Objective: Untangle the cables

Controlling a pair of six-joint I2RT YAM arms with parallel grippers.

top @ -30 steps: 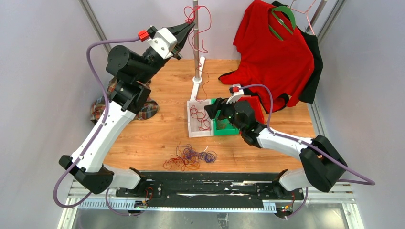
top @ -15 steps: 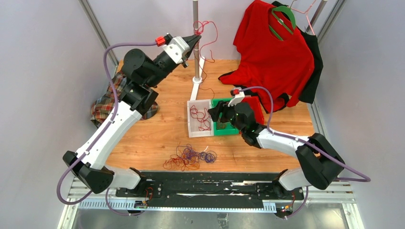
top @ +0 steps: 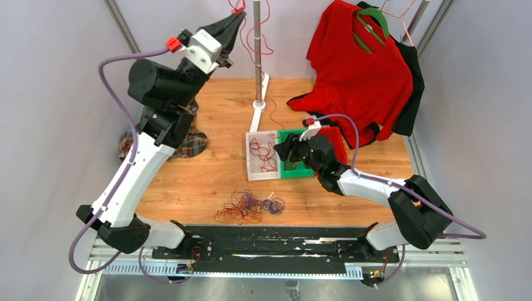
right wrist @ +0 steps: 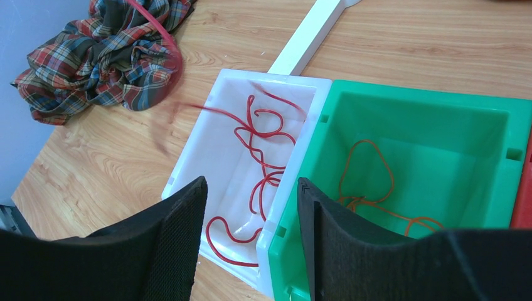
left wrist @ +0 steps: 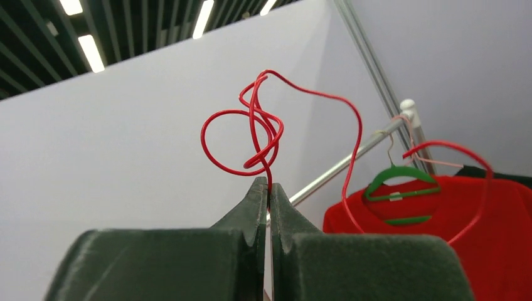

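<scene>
My left gripper is raised high beside the metal pole, shut on a red cable that loops above its tips. The strand trails down past the pole towards the white bin. More red cable lies in that bin, and an orange cable lies in the green bin. My right gripper hovers open over the shared wall of the two bins, with nothing between its fingers. A tangle of red, orange and purple cables lies on the table near the front.
The pole's white stand rises behind the bins. A red bin sits right of the green one. A red shirt on a green hanger hangs at back right. A plaid cloth lies at the left.
My left arm dipped towards the pole, then rose and swung left, carrying the red cable higher. My right gripper's jaws have narrowed a little over the bins.
</scene>
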